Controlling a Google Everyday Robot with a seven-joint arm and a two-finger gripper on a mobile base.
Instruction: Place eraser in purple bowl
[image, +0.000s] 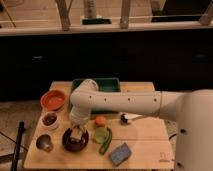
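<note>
The purple bowl (75, 143) stands near the front left of the wooden table (145, 142). The tan eraser (76, 134) sits in the bowl's opening, right under my gripper (76, 128). The gripper points down over the bowl, at the end of the white arm that reaches in from the right. I cannot tell whether the eraser rests on the bowl's bottom or hangs just above it.
An orange bowl (53, 99), a small white bowl (49, 120) and a metal cup (44, 143) stand left of the purple bowl. A green tray (107, 84) lies behind the arm. An orange fruit (100, 120), green items (103, 137) and a blue-grey sponge (120, 154) lie to the right.
</note>
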